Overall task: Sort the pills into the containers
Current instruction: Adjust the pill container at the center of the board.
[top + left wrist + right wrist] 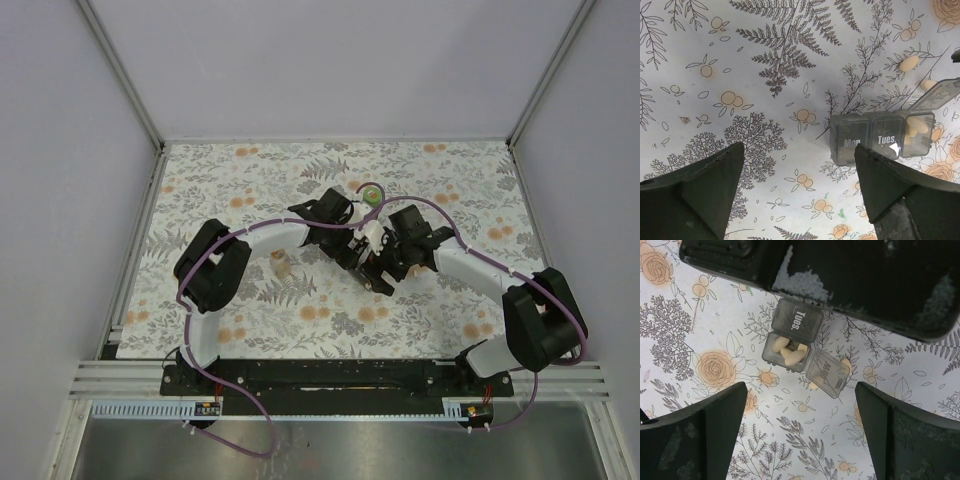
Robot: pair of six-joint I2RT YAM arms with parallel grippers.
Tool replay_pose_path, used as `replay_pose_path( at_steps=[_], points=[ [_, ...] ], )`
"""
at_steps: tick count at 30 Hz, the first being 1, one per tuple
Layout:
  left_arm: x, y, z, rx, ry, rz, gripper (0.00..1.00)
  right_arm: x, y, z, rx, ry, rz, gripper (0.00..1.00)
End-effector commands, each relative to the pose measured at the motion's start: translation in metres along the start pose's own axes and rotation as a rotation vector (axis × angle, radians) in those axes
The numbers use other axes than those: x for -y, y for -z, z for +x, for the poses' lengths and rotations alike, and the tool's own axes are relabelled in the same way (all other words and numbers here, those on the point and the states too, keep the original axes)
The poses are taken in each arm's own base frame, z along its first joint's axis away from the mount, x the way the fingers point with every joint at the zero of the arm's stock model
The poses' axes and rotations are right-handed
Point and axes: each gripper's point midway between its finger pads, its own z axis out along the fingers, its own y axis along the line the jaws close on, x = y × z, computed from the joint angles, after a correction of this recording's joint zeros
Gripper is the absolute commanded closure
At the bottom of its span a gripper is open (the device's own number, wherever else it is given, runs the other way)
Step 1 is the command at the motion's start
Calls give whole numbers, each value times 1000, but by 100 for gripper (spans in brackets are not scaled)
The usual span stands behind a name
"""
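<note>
The left gripper (799,160) is released: its jaws stand wide with nothing between them, above the patterned table (740,60). The right gripper (801,395) is likewise released and empty. Both hang over the centre of the table, close together. The pill organizer (875,137) rests on the table beneath them. Its Mon and Tues lids are closed. The adjoining compartment (787,354) is open and contains several pale pills (792,357). Two loose pills (909,63) lie on the table just beside the raised lid (940,94).
</note>
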Motion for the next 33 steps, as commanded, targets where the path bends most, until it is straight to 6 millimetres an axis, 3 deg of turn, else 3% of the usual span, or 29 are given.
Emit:
replay_pose_path(
  at_steps=[1,8,25,33],
  points=[
    [-2,-4,0,0,1,-19,5,7,3,-10,12,-32,52,2],
    [0,-4,0,1,17,-14,5,12,0,-11,7,-125,99,2],
    [-2,-3,0,6,16,-23,5,3,-19,-8,-53,-120,128,1],
    [-1,-4,-1,8,50,-26,5,9,-23,-6,-74,-112,185,1]
  ],
)
